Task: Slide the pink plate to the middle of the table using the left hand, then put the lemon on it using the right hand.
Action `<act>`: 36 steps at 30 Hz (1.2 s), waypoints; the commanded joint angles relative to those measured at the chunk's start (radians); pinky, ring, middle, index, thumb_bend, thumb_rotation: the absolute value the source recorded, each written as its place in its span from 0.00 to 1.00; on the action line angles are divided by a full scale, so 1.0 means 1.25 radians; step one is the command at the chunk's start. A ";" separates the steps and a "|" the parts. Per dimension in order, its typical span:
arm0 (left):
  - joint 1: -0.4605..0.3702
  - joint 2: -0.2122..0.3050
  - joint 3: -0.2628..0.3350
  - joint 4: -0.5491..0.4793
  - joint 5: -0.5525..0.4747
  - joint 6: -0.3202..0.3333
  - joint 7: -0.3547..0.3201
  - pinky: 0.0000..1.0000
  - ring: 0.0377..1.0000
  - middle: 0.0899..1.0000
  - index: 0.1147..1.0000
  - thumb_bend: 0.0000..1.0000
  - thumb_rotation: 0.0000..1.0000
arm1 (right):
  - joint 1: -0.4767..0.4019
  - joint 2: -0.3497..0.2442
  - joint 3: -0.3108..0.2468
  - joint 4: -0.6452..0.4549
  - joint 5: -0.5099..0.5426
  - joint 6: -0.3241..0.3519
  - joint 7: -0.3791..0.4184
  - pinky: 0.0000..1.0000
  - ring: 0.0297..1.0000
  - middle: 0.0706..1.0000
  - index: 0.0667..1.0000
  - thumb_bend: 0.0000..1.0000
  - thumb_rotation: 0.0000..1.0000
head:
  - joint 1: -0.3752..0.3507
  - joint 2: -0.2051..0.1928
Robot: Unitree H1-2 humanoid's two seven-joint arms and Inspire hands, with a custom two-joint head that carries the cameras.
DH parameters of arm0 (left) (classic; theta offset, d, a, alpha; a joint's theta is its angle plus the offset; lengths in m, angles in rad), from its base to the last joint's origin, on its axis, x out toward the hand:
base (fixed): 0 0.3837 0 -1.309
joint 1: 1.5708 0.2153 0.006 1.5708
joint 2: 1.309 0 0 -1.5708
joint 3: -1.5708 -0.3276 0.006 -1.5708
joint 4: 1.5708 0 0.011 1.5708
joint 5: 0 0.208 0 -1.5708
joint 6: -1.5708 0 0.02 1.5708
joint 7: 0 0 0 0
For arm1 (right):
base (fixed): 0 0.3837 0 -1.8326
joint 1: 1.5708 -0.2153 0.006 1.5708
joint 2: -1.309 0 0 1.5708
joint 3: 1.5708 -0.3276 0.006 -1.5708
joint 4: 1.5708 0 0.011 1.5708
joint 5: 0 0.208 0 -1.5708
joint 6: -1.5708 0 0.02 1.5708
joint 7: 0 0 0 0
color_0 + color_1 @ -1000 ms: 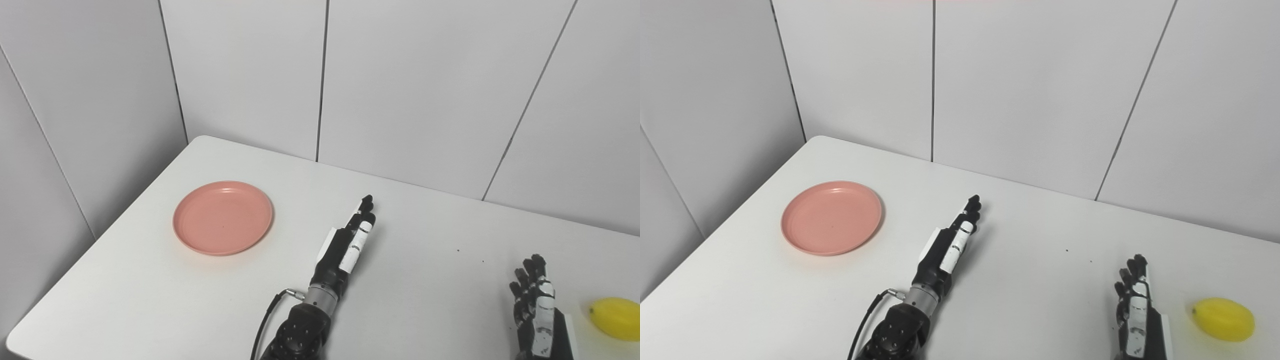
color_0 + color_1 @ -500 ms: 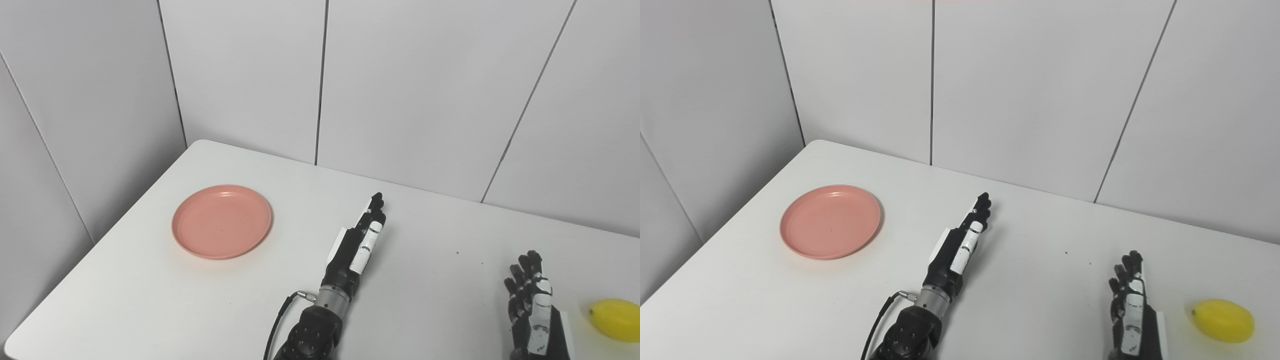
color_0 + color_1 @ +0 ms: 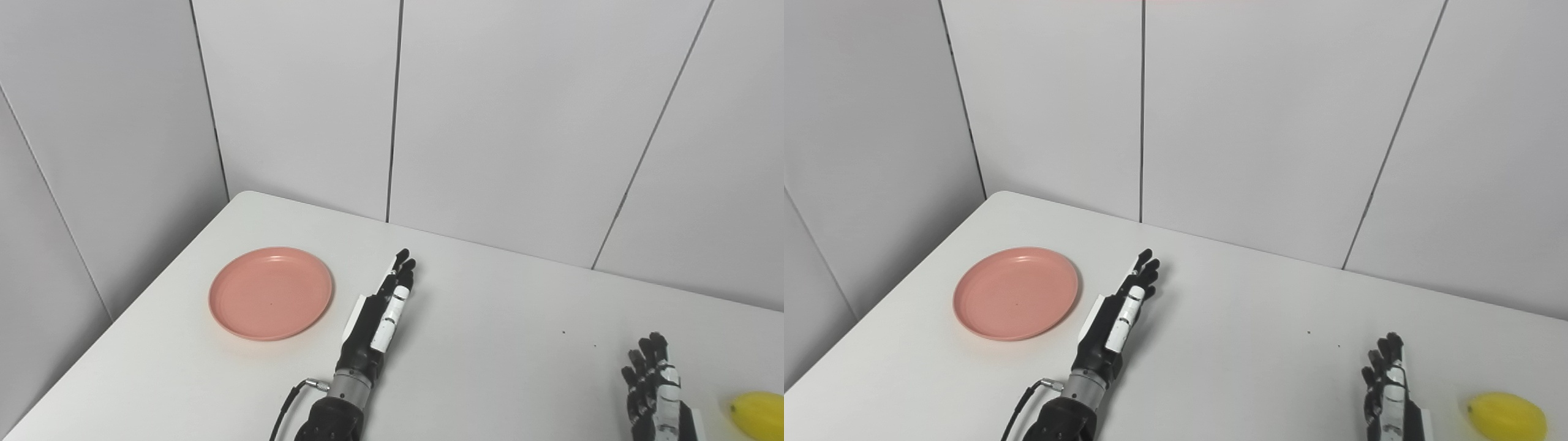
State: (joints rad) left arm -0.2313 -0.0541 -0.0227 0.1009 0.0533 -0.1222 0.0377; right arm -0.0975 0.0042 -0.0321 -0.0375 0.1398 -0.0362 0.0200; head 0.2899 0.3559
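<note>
Left hand [image 3: 381, 309], fingers straight and apart, holding nothing; shifted leftward in the frame over the last second, now just beside the plate [image 3: 271, 293] at centre left, not yet touching. Whole view also tilted, so part of the apparent shift belongs to the camera. Plate resting toward the table [image 3: 502, 343] left edge, not yet slid. Right hand [image 3: 1387, 392] at lower right, empty, fingers extended, near the lemon [image 3: 1507, 416] at the bottom right corner. Approach to the plate judged not yet complete; rising over it to its left side next.
</note>
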 commanded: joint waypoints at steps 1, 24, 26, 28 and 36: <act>-0.031 -0.005 0.004 -0.040 0.003 0.011 0.009 0.98 0.96 0.95 0.94 0.57 1.00 | -0.018 -0.007 -0.002 -0.032 0.002 0.009 0.005 1.00 1.00 1.00 1.00 0.38 1.00 | 0.002 0.000; -0.051 0.063 0.118 -0.125 0.034 0.035 0.085 0.91 0.88 0.86 0.85 0.59 1.00 | -0.035 -0.018 0.007 -0.054 -0.011 0.049 0.008 1.00 1.00 1.00 1.00 0.32 1.00 | 0.033 -0.009; -0.052 0.069 0.128 -0.122 0.036 0.026 0.092 0.90 0.87 0.83 0.83 0.58 1.00 | -0.037 -0.018 0.006 -0.055 -0.014 0.051 0.007 1.00 1.00 1.00 1.00 0.32 1.00 | 0.032 -0.009; -0.053 0.078 0.144 -0.119 0.040 0.020 0.108 0.90 0.85 0.82 0.82 0.59 1.00 | -0.037 -0.019 0.006 -0.059 -0.012 0.054 0.009 1.00 1.00 1.00 1.00 0.31 1.00 | 0.032 -0.010; -0.056 0.109 0.202 -0.113 0.042 0.008 0.156 0.85 0.82 0.79 0.79 0.56 1.00 | -0.027 -0.019 0.004 -0.079 -0.004 0.062 0.012 1.00 1.00 1.00 1.00 0.30 1.00 | 0.047 -0.008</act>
State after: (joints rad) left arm -0.2655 0.0650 0.2285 -0.0198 0.0965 -0.0838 0.2182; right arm -0.1134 -0.0153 -0.0265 -0.0949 0.1283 0.0356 0.0253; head 0.3482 0.3451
